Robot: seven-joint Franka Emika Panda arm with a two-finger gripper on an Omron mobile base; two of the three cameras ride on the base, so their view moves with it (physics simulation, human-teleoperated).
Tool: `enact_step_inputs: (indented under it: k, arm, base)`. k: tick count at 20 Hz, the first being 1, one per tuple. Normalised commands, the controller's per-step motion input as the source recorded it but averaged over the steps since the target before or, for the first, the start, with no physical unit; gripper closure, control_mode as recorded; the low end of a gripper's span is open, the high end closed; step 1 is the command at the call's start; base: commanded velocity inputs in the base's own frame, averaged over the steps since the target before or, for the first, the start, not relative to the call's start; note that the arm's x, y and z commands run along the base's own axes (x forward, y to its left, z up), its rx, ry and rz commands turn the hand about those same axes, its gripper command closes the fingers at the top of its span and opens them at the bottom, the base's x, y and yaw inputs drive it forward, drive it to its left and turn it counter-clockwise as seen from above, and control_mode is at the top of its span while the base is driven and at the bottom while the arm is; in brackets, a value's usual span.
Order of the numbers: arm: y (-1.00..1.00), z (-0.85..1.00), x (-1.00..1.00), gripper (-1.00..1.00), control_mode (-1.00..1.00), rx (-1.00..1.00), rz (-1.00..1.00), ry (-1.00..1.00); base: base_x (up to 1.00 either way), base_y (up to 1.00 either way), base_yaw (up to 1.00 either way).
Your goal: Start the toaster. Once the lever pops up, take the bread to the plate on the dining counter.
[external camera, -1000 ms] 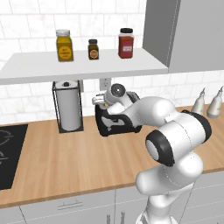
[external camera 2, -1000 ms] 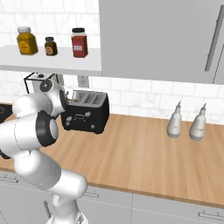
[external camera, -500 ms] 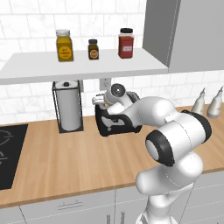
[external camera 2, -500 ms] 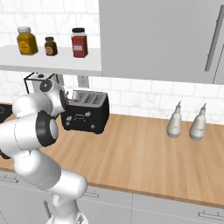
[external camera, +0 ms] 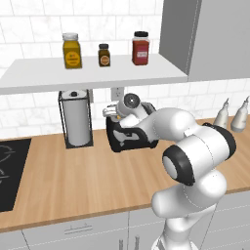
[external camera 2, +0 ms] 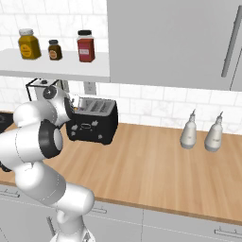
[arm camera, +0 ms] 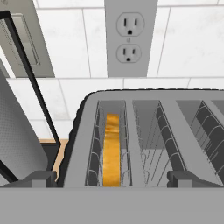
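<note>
Nothing has shifted over the last second: the gripper (arm camera: 112,177) still hovers, jaws spread wide and empty, over the toaster (external camera: 131,137) at the far wall. The bread (arm camera: 112,151) sits deep in the left slot, so I'd say we're waiting on the lever.

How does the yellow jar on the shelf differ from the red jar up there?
The yellow jar has amber contents and a pale lid; the red jar has red contents and a black lid. The yellow jar stands at the shelf's left end, the red jar further right, beyond a small dark jar. Both stand upright and carry labels.
</note>
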Motion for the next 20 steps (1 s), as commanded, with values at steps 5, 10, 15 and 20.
enact_step_inputs:
  k: [5,10,15,20]
  arm:
    - [0.0,0.0,0.0,-1.0,-1.0,0.0,0.0,0.0]
    - [0.0,0.0,0.0,-1.0,-1.0,0.0,0.0,0.0]
    - [0.0,0.0,0.0,-1.0,-1.0,0.0,0.0,0.0]
    - [0.0,0.0,0.0,-1.0,-1.0,0.0,0.0,0.0]
  base:
    - [0.0,0.0,0.0]
    - [0.0,0.0,0.0]
    - [0.0,0.0,0.0]
    - [0.0,0.0,0.0]
